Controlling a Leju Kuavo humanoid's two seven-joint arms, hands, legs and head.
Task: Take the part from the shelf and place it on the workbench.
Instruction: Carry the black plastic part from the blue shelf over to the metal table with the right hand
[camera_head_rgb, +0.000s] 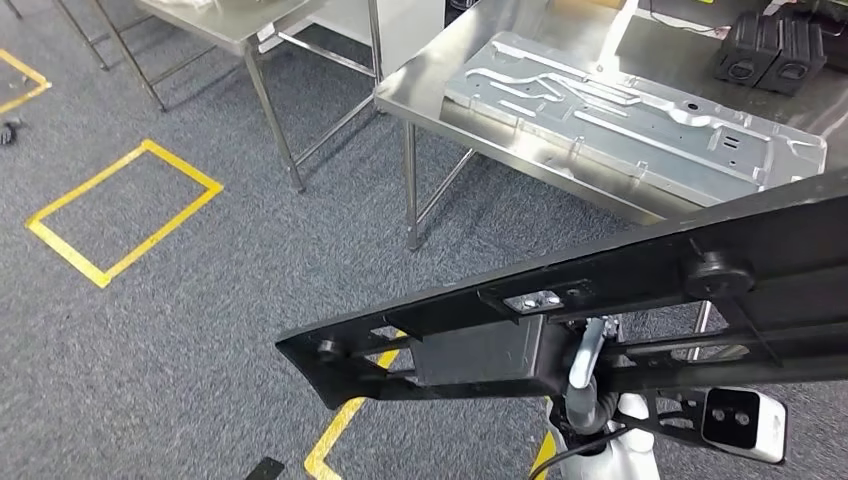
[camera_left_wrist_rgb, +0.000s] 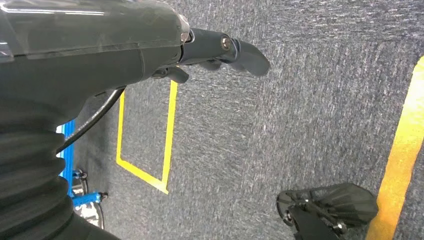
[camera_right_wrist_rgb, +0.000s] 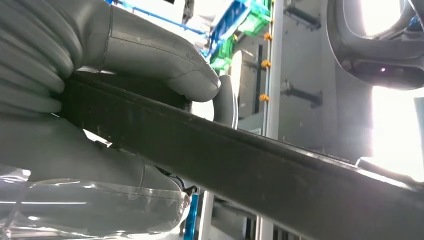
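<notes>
The part (camera_head_rgb: 560, 300) is a long black frame with brackets and a round knob, tilted across the lower right of the head view above the carpet. In the right wrist view my right hand (camera_right_wrist_rgb: 100, 50) grips this black part (camera_right_wrist_rgb: 260, 170), thumb over its upper edge and palm beneath it. My left hand (camera_left_wrist_rgb: 220, 50) hangs over the grey carpet with nothing in it, one dark finger stretched out. The steel workbench (camera_head_rgb: 450, 70) stands ahead at the upper right, its near edge just beyond the part.
A large silver stamped panel (camera_head_rgb: 640, 120) covers much of the workbench, with two black boxes (camera_head_rgb: 770, 50) behind it. A second steel table (camera_head_rgb: 230, 20) stands at the upper left. Yellow tape (camera_head_rgb: 120, 210) marks a rectangle on the carpet.
</notes>
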